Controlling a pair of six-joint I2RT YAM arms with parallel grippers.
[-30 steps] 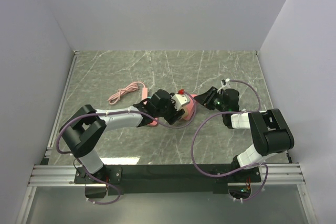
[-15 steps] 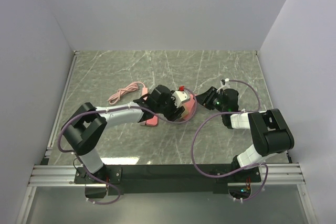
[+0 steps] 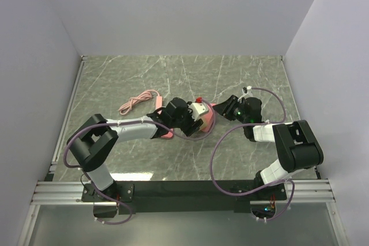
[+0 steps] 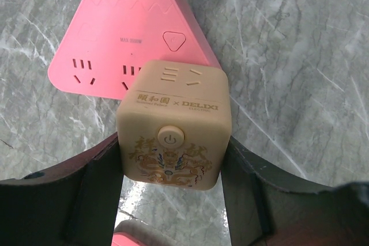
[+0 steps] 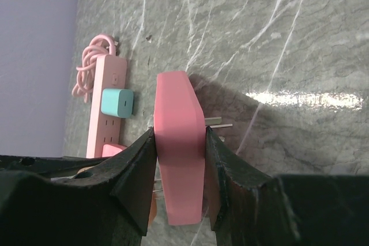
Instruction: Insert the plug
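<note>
My left gripper [image 4: 172, 155] is shut on a beige cube plug [image 4: 174, 125] with a power button and a gold dragon print. The cube [image 3: 200, 109] sits against the socket face of a pink triangular adapter [image 4: 127, 27]. That adapter [image 5: 180, 154] stands on edge with my right gripper [image 5: 180, 136] shut on its two flat faces. Metal prongs [image 5: 219, 123] stick out of its far face. In the right wrist view thin prongs show in the gap between cube and pink face; how deep they sit I cannot tell. In the top view both grippers [image 3: 195, 116] [image 3: 223, 109] meet mid-table.
A pink power strip [image 5: 104, 102] lies on the marble table [image 3: 253, 79] to the left, with a teal charger [image 5: 117, 102] plugged into it. Its coiled pink cable [image 3: 137, 101] lies behind it. Grey walls close in the table on three sides.
The left gripper with the cube swung slightly away and up half a second ago, then came back to about where it was. The right gripper has held still.
</note>
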